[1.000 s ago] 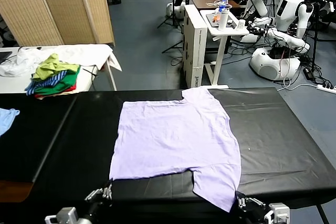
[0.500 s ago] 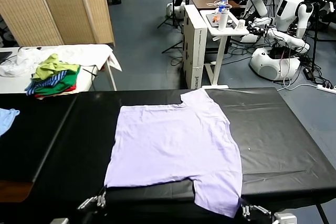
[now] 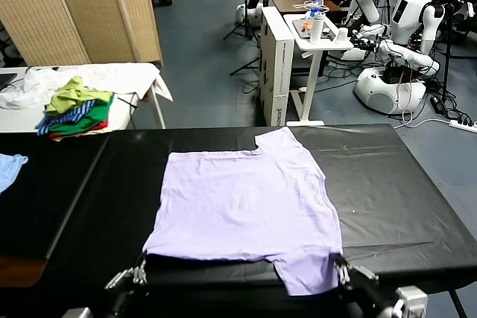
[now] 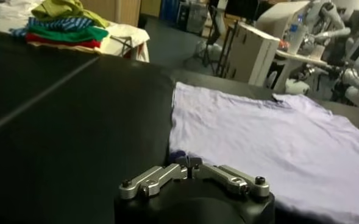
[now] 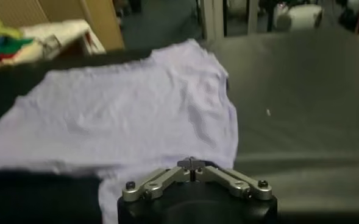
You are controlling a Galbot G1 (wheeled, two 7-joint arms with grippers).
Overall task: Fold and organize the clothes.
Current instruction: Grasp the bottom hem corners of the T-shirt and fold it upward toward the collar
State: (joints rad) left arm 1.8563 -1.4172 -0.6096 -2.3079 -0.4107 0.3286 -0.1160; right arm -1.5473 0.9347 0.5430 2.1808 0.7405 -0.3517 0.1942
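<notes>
- Lavender T-shirt (image 3: 246, 210) lies spread with only its far part on the black table (image 3: 395, 184), plain face up, its near hem held up by both grippers at the table's front edge.
- Left gripper (image 3: 139, 274) sits at the near left corner of the shirt; its fingers (image 4: 185, 161) are pressed together, pinching that corner of the cloth, and in the left wrist view the shirt runs away from the fingertips across the table.
- Right gripper (image 3: 340, 271) sits at the near right sleeve; its fingers (image 5: 192, 163) are pressed together on the sleeve's edge, and the cloth fans out ahead of them.
- Between the two pairs of fingers, the near hem runs almost straight, with the near sleeve hanging a little past it toward the right gripper.
- Far sleeve points away from both grippers, toward the back edge of the table.
- Well beyond the left fingers, on a white side table (image 3: 134, 76), rests a clothes pile (image 3: 74, 106) of green, yellow, striped and red pieces.
- Light blue cloth (image 3: 9, 169) lies far off to the left of the left fingers, at the edge of the black surface.
- Beyond the table stand a white cart (image 3: 317, 35) and white robots (image 3: 410, 13).
</notes>
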